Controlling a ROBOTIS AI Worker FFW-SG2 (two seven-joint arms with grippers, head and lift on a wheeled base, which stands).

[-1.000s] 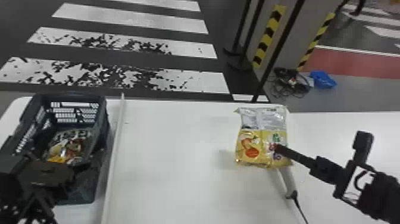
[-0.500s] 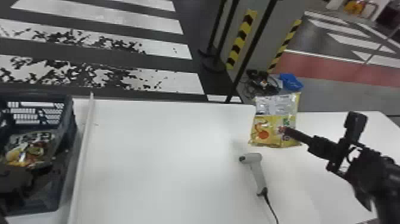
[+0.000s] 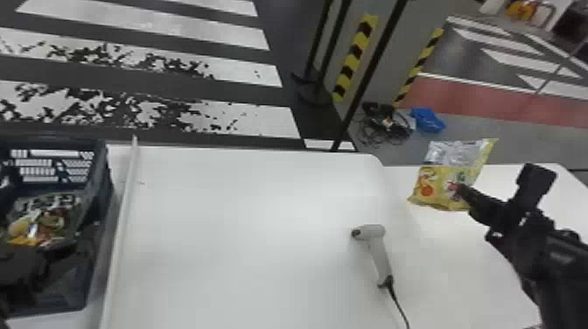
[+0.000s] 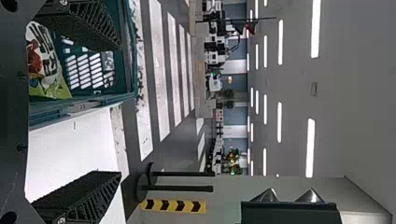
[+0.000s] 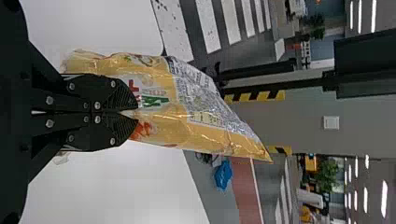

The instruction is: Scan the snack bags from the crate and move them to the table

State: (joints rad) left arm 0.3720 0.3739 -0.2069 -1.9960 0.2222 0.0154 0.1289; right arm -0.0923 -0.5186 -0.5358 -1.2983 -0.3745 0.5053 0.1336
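On the right of the head view, my right gripper (image 3: pixel 464 192) holds a yellow and silver snack bag (image 3: pixel 437 179) above the table (image 3: pixel 245 245). In the right wrist view, the right gripper (image 5: pixel 136 112) is shut on that yellow bag (image 5: pixel 187 126), pinching its film. The grey scanner (image 3: pixel 377 251) lies on the table, left of the held bag. At the left edge, the dark crate (image 3: pixel 103 192) has snack bags (image 3: pixel 43 223) inside, with my left gripper (image 3: pixel 61 256) over it. The left wrist view has the left gripper (image 4: pixel 119 109) open, nothing between its fingers, beside the crate (image 4: pixel 126 46).
A pale raised strip (image 3: pixel 122 227) runs along the table just right of the crate. The scanner's black cable (image 3: pixel 399 306) trails to the front edge. Beyond the table stand black posts, and a blue item (image 3: pixel 426 120) lies on the floor.
The head view has turned to the right. My right gripper has carried the yellow bag rightward, away from over the scanner, which is now uncovered. The bag has tilted somewhat.
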